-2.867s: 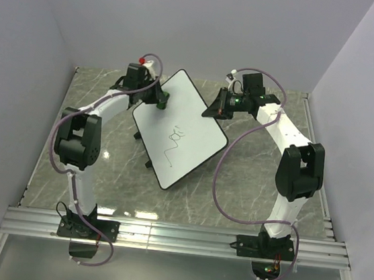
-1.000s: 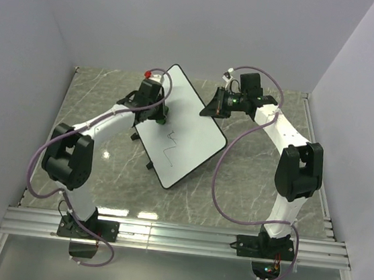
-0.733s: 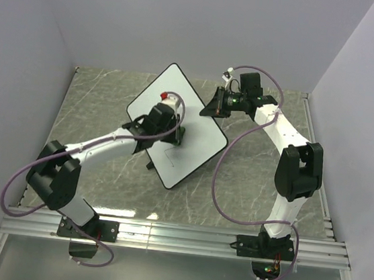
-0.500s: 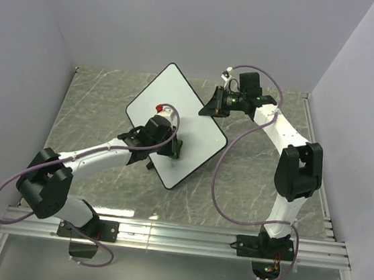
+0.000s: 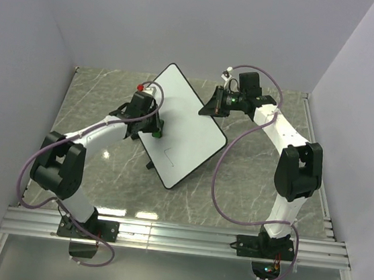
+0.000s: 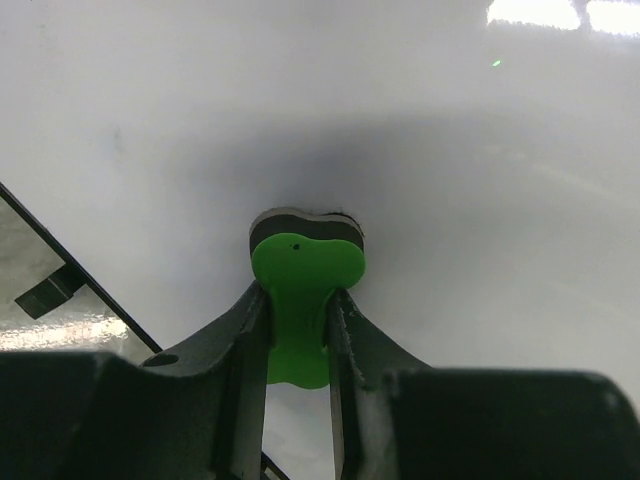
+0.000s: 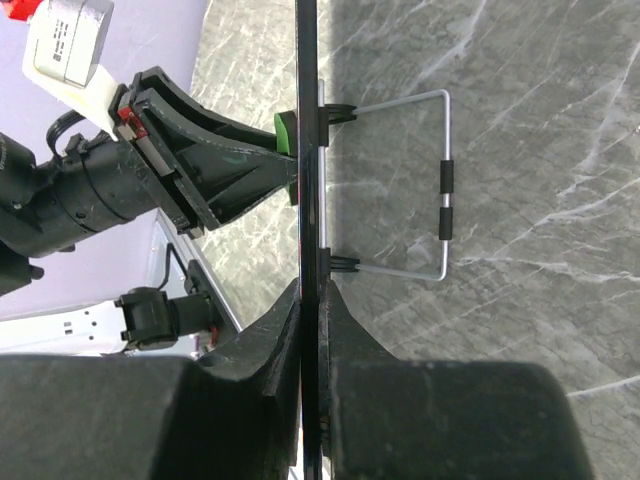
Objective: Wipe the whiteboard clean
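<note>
Whiteboard (image 5: 187, 123): stands in the middle of the marble surface (image 5: 256, 182), turned diamond-wise in the overhead view and propped on a wire stand (image 7: 441, 190) behind it.
Left pincer (image 6: 297, 312): closed on the green eraser (image 6: 306, 262), gripping it around its narrow waist, one finger on each side.
Eraser against board: its dark pad lies flat on the white face, near the board's left edge. That edge's black rim shows just to the left in the left wrist view.
Right pincer (image 7: 312, 300): clamped on the board's thin rim at the far right side, one finger on the face and one on the back. The board is seen edge-on between them.
Board relative to pincers: it lies between the two, the left one on its face at the left and the right one on its far right edge. The two are well apart.
Ink: a short dark stroke (image 5: 170, 155) sits on the lower part of the face, nearer the camera than the eraser and apart from it.
</note>
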Motion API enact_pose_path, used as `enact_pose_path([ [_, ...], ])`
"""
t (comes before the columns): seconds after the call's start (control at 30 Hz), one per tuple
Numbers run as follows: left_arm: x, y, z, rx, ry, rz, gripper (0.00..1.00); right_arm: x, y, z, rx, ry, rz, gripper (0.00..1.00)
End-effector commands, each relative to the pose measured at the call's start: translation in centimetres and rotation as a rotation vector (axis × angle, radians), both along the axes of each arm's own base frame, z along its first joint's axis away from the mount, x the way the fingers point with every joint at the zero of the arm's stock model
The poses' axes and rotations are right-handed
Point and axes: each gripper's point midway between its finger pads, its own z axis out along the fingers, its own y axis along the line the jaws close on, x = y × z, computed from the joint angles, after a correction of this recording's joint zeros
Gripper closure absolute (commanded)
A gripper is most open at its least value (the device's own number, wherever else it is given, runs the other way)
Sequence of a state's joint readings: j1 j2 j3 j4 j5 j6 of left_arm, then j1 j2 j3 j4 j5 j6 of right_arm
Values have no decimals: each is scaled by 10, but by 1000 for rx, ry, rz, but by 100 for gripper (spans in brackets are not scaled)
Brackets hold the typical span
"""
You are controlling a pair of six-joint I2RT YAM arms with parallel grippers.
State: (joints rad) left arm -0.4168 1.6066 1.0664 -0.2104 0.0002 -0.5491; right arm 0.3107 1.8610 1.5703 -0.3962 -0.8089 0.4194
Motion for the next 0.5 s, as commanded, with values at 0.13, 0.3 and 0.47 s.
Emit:
enact_pose_path([
  [0.13,-30,-41,-7,-4,22,-169,100,-34,23,28,53,33,78,100],
  [0.3,-98,-52,-28,-27,81,-199,100,-28,31,35,112,36,68,100],
  [0.47,-143,-69,-33,-122,109,-223,100,-25,36,40,153,47,71,100],
])
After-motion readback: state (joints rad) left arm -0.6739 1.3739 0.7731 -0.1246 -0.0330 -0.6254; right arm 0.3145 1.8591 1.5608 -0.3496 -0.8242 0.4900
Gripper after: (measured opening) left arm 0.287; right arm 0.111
